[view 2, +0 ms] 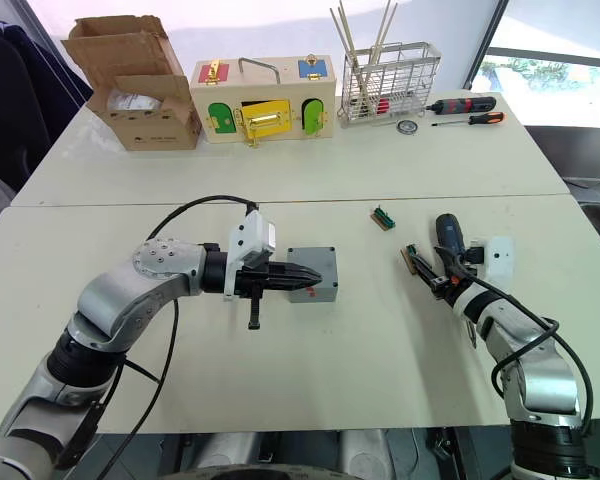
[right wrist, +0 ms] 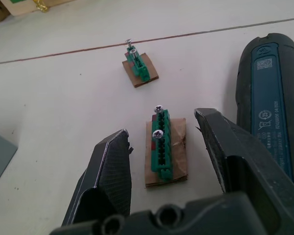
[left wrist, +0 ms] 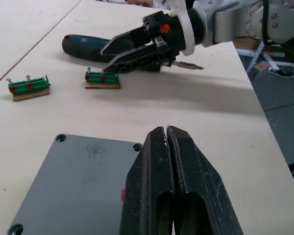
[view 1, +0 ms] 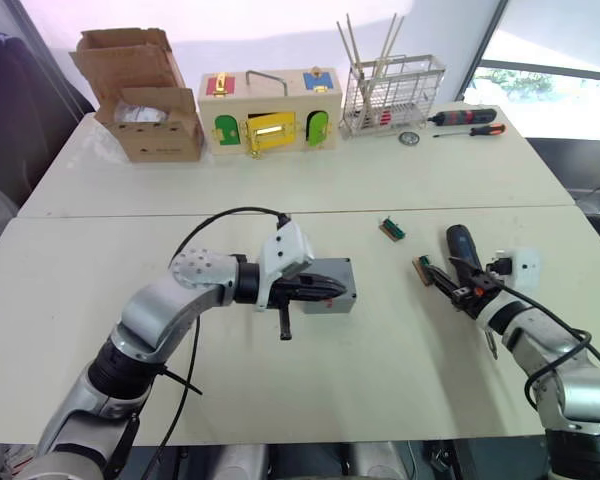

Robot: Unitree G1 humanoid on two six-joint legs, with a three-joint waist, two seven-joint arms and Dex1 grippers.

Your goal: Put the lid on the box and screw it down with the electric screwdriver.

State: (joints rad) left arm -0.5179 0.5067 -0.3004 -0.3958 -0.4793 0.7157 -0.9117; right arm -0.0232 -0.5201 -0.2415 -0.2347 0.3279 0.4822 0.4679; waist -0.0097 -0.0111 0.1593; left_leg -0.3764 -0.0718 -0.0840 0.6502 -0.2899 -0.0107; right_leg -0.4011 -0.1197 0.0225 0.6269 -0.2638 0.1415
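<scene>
Tabletop (view 1: 400, 190), pale and wide, carries everything we see. At the far left edge sits an open cardboard box (view 1: 145, 95), then a wooden box (view 1: 270, 112) with coloured doors, a wire rack (view 1: 392, 95) holding sticks, and two manual screwdrivers (view 1: 467, 122) at the far right.

Nearer us, left of centre, our left claw (left wrist: 167, 142) is pressed shut, fingers together with nothing between them, lying over the lid (left wrist: 83, 181). The lid is seated on the box (view 2: 315, 290), grey on grey, with screw holes showing at its corners.

Moving right, a small green screw holder (right wrist: 137, 66) on a cardboard scrap lies alone near the middle seam of the tabletop. A second green holder (right wrist: 161, 144), with two screws standing in it, lies between the spread fingers of our right claw (right wrist: 164, 147), which is open and gripping nothing.

Just beside that claw, on its outer side, the electric screwdriver (right wrist: 272, 110) lies flat on the tabletop, its metal bit visible in the left wrist view.
</scene>
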